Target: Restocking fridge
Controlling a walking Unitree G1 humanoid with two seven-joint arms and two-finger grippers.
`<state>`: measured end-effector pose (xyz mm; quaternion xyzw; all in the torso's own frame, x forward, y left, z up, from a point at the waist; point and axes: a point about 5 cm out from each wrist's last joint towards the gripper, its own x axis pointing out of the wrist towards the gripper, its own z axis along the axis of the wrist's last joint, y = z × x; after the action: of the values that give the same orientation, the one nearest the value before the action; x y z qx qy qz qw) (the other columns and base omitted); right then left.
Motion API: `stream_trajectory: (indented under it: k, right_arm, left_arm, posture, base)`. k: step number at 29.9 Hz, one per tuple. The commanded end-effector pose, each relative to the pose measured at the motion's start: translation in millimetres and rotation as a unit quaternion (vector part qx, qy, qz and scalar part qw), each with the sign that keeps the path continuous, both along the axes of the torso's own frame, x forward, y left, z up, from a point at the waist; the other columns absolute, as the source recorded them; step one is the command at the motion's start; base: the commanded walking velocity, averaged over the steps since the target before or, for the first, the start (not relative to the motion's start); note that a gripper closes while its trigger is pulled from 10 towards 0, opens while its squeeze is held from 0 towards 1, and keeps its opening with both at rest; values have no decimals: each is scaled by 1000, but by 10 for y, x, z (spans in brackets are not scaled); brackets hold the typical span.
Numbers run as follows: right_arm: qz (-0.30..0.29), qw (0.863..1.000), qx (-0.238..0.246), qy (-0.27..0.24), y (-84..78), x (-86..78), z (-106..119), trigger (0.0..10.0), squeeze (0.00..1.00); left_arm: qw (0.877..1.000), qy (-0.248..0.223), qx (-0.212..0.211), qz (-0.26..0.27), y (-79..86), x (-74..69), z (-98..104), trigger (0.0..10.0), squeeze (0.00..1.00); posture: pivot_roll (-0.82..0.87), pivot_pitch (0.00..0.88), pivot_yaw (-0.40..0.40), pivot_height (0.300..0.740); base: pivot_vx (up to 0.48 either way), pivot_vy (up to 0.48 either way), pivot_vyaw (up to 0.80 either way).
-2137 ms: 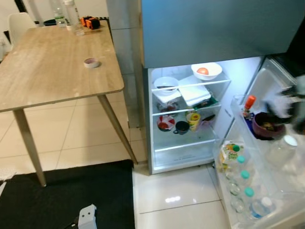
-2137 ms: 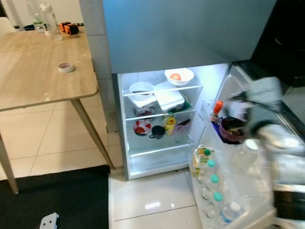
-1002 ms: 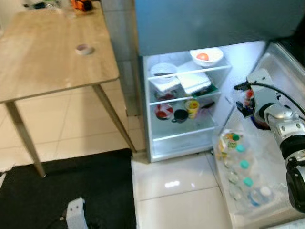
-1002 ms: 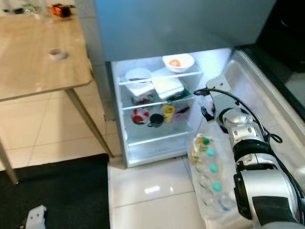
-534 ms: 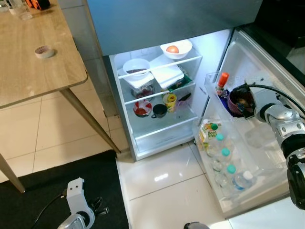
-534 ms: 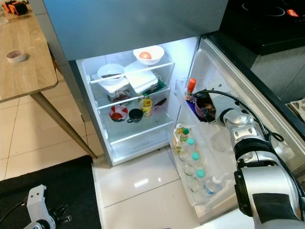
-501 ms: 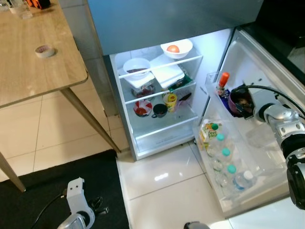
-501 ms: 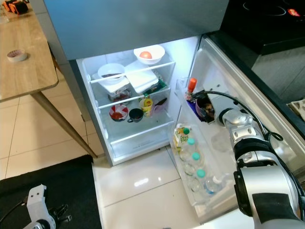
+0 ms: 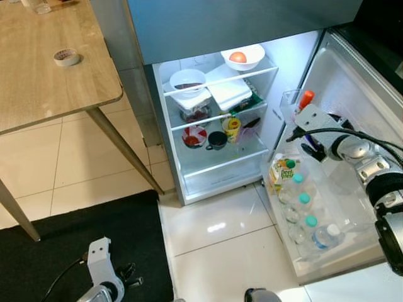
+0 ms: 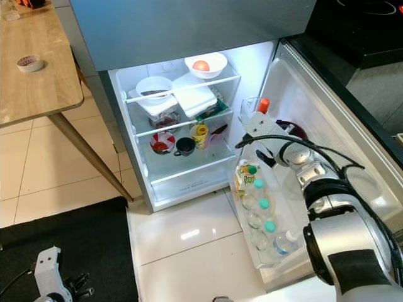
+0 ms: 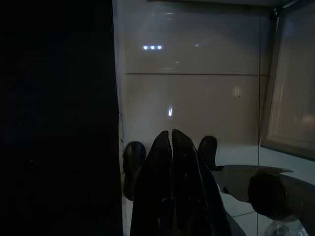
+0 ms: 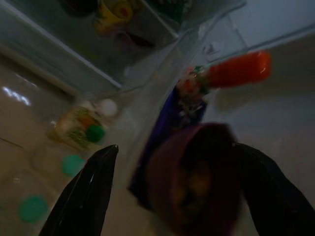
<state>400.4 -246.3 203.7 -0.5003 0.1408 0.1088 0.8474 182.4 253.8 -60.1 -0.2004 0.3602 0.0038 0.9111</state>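
A maroon bowl sits in the upper shelf of the open fridge door, beside a red-capped sauce bottle. My right gripper hovers just in front of that shelf, open and holding nothing. In the right wrist view its black fingers stand wide apart, with the bowl beyond them. My left gripper hangs low over the floor by the black mat, shut and empty.
The lower door shelf holds a juice carton and several teal-capped water bottles. Inside the fridge, bowls, white containers and cups fill the shelves. A wooden table with a tape roll stands to the left. A black mat covers the floor.
My right gripper has come down close to the maroon bowl. The bowl stays in the upper door shelf. The camera has shifted a little.
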Motion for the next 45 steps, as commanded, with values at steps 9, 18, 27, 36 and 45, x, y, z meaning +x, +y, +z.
stream_trajectory:
  k: [9,18,27,36,45]
  right_arm:
    - [-8,1000,-28,-6,-146,28,388,10000,0]
    - [125,975,-86,162,-65,-81,367,10000,0]
    - [124,952,-173,221,-157,-130,337,7294,0]
    - [121,946,-210,216,-139,-112,296,3490,0]
    - [115,945,-223,210,-104,-108,92,5961,0]
  left_arm:
    - [1000,15,7,-4,21,-104,-45,10000,0]
    - [1000,23,7,-7,-2,-146,-73,10000,0]
    - [999,32,6,-6,-19,-197,-104,10000,0]
    - [1000,30,1,-10,-68,-186,-112,10000,0]
    - [1000,28,-2,-9,-77,-190,-115,10000,0]
  posture:
    - [57,183,8,740]
    - [51,180,5,740]
    - [43,180,1,740]
    - [41,181,-6,740]
    - [42,189,-10,740]
  base:
    - [0,0,0]
    - [0,0,0]
    - [0,0,0]
    - [0,0,0]
    - [0,0,0]
